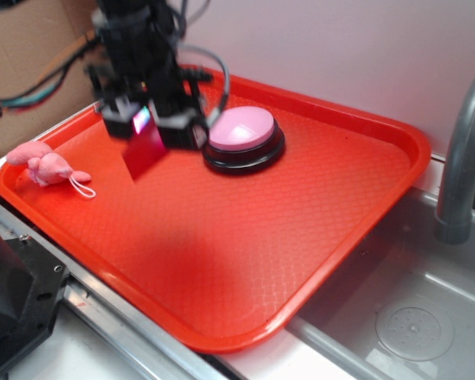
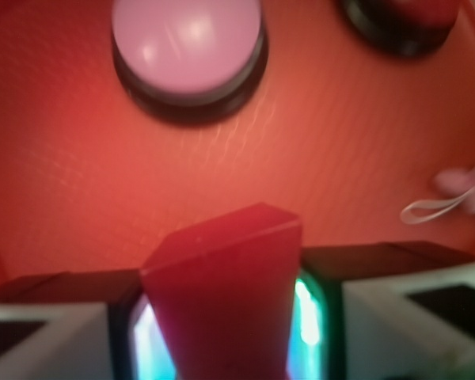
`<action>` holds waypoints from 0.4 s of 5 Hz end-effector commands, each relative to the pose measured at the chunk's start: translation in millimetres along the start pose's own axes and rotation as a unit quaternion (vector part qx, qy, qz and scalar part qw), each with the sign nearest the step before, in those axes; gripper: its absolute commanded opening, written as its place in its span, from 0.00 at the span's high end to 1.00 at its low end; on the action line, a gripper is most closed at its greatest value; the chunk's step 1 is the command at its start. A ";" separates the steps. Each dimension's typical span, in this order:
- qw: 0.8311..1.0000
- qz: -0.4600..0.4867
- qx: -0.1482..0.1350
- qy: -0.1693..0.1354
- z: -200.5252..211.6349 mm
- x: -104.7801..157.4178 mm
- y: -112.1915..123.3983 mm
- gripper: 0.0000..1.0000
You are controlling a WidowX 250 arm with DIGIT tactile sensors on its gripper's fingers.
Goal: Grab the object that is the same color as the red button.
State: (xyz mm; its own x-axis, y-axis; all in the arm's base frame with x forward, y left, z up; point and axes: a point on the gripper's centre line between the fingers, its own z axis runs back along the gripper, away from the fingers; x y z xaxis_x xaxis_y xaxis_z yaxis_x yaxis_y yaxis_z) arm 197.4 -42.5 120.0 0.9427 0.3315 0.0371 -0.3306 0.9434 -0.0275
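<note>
Landmark: the big red textured plastic tray [image 1: 317,229], which lies beside a grey sink basin [image 1: 412,317] with a grey faucet pipe [image 1: 463,158].

At the tray's left edge lies a small pink plush toy [image 1: 43,164] with a white loop cord. Further in, above the tray's back-left part, hangs the black tool [image 1: 146,131]. Its fingers are closed on the small smooth red wedge block [image 1: 145,150], which is held clear of the tray floor with its lower end hanging below the fingers. In the wrist view the wedge [image 2: 226,293] fills the gap between the two fingers [image 2: 55,324], both pressed against its sides.

Just right of the tool, still toward the tray's back, sits a round button with a glossy pink dome on a black circular base [image 1: 244,141]. In the wrist view, a second black-based button with a red dome [image 2: 408,20] shows partly at the top right corner, near the pink one [image 2: 188,51].
</note>
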 end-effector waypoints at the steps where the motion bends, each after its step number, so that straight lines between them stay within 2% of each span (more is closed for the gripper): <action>1: 0.994 -0.110 0.013 0.002 78.8 30.6 25.2 1.00; 2: 0.992 -0.125 0.002 -0.030 91.5 26.3 36.3 1.00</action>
State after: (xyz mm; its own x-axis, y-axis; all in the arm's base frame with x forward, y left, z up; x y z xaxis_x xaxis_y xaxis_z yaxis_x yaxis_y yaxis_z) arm 200.9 1.1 201.5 0.9937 0.0921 0.0639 -0.0917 0.9957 -0.0085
